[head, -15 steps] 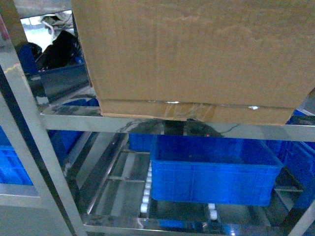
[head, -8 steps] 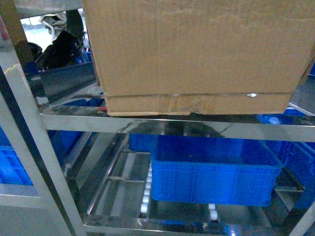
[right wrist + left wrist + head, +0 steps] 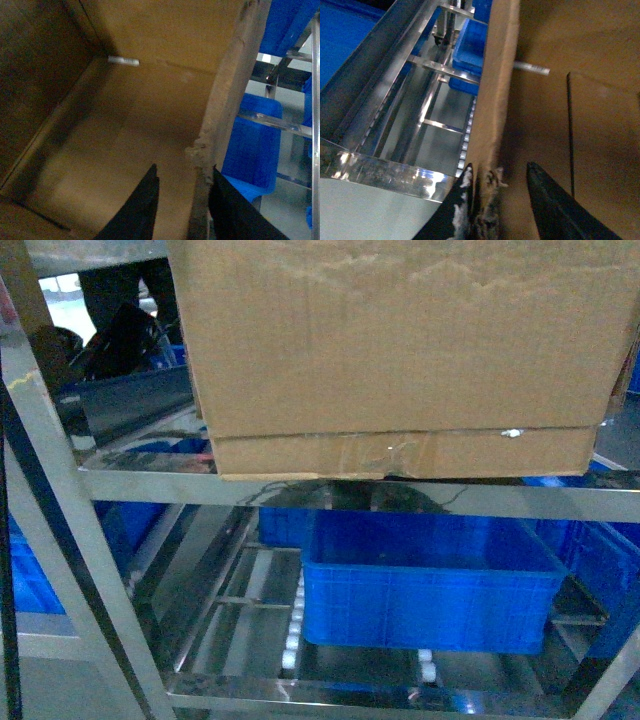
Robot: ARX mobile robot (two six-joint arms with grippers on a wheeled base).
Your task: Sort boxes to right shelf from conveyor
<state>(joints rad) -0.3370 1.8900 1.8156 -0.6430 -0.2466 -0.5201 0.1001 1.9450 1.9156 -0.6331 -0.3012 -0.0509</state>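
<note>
One large brown cardboard box (image 3: 400, 340) fills the top of the head view, its taped bottom edge right at the front rail of the right shelf (image 3: 150, 485). I cannot tell whether it rests on the rail. Both grippers are hidden behind it there. My left gripper (image 3: 500, 166) straddles the box's ragged left wall (image 3: 495, 100). The outer finger lies against the wall and the inner finger stands apart from it. My right gripper (image 3: 184, 167) straddles the right wall (image 3: 225, 100) the same way, jaws apart. The conveyor is out of view.
A blue crate (image 3: 430, 580) sits on the lower roller tier under the box. More blue crates (image 3: 30, 570) show at the left and right. The slanted steel post (image 3: 60, 490) crosses the left side. White rollers (image 3: 293, 640) line the lower track.
Over the last second the box has shifted a little to the right and its bottom edge sits slightly higher in the view. In the last half second it hardly moved.
</note>
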